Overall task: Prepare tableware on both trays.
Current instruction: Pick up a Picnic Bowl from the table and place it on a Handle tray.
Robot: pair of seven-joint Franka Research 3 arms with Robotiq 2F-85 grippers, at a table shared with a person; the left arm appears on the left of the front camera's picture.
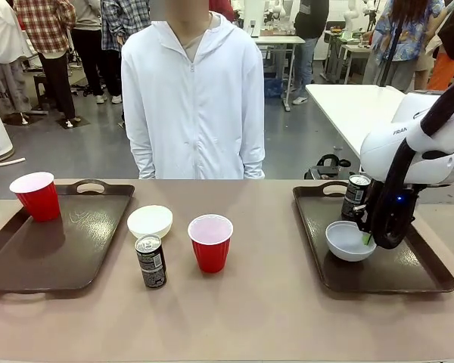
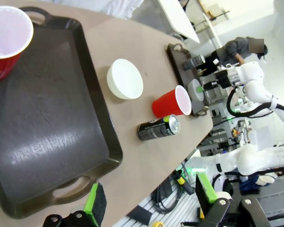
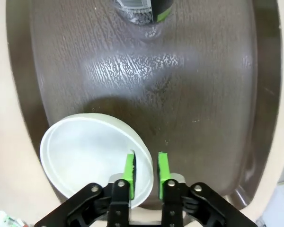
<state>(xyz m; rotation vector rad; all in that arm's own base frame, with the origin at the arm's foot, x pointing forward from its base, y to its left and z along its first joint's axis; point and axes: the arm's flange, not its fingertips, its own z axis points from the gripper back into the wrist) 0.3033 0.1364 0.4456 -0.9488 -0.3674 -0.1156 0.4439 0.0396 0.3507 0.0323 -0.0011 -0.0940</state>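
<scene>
On the right tray (image 1: pixel 408 272) sits a pale grey bowl (image 1: pixel 349 240) with a dark can (image 1: pixel 356 195) behind it. My right gripper (image 1: pixel 369 238) points down at the bowl's right rim. In the right wrist view its jaws straddle the rim of the bowl (image 3: pixel 90 156), slightly open, with small gaps either side. The left tray (image 1: pixel 60 249) carries one red cup (image 1: pixel 36 195). Between the trays stand a white bowl (image 1: pixel 150 221), a second can (image 1: pixel 150 261) and a second red cup (image 1: pixel 210 242). My left gripper (image 2: pixel 150 196) hangs open above the table's near edge, beside the left tray (image 2: pixel 47 127).
A person in a white hooded jacket (image 1: pixel 193 98) stands at the far side, hands down. The bare tabletop (image 1: pixel 272 302) stretches in front of the loose items. In the right wrist view the can (image 3: pixel 144 12) stands at the far end of the tray (image 3: pixel 203 94).
</scene>
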